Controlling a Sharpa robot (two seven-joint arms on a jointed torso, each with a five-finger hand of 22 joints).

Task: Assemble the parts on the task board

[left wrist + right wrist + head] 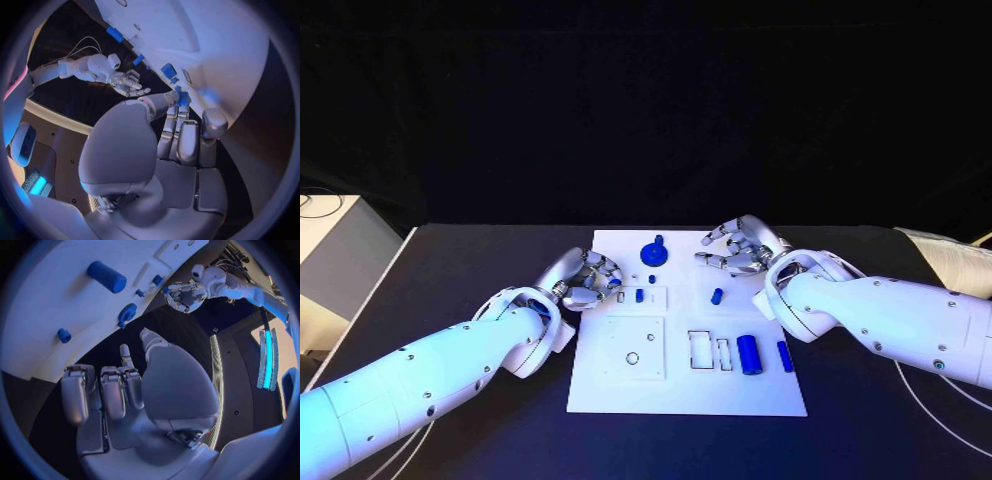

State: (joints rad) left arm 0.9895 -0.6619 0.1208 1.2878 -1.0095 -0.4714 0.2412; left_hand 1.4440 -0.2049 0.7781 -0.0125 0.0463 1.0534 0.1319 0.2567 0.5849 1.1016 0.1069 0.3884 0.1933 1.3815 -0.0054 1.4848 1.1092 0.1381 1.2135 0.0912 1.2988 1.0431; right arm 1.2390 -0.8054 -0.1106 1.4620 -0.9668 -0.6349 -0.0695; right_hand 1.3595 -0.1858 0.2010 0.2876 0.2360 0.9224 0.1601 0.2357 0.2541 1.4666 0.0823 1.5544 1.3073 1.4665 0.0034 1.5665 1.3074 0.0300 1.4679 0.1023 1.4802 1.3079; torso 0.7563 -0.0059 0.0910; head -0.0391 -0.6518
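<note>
Your left hand (584,277) sat at the left edge of the task board (733,395), fingers curled in toward the board's upper-left recess. In the left wrist view a small blue piece (183,98) was at the fingertips (179,116), but you could not tell whether it was pinched or only touched. Your right hand (740,247) hovered over the board's top right edge with its fingers loosely spread and nothing in them; the right wrist view showed the fingers (114,392) apart above the dark table (473,270).

Outward from the hands, the gear-shaped blue part (653,253) stood near the board's top centre. A small blue peg (639,295) sat inside the square recess beside your left hand, and another small blue part (715,296) lay on the bare plate right of it. Lower right, the large blue cylinder (750,354) lay next to two rectangular slots (710,351), with a slimmer blue bar (785,356) just beside it, toward the board's right edge. The big square plate (633,348) with a round hole held no part.
</note>
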